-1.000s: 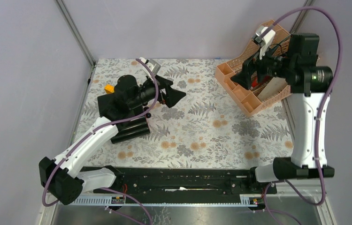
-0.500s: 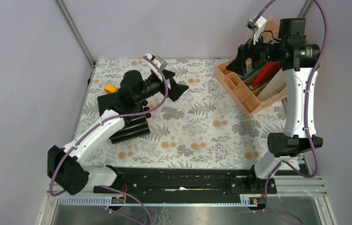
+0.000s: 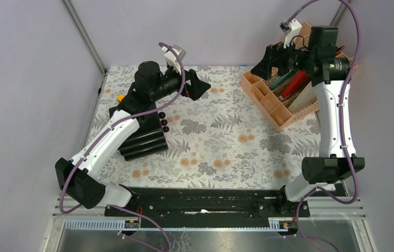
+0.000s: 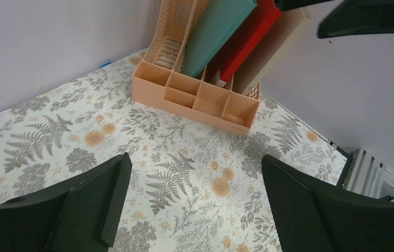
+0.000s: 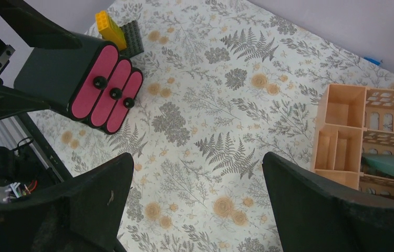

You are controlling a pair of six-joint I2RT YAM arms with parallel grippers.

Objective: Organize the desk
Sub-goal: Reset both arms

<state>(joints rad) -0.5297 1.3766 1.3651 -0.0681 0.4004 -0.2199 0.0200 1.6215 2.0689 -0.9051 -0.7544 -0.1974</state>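
Left gripper (image 3: 199,87) is hovering released, empty, over the desk (image 3: 226,149), just past the black drawer unit (image 3: 143,140). Right gripper (image 3: 264,62) is hanging released, empty, above the peach file organizer (image 3: 270,105).

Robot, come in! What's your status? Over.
Left tool open, empty, raised over desk. Right tool open, empty, raised near peach organizer. Drawer box and yellow brick at desk's left. Nothing blocks either tool.

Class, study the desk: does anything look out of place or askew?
A yellow brick and grey building plate lie loose beside the black drawer unit; the peach organiser sits skewed to the desk edge.
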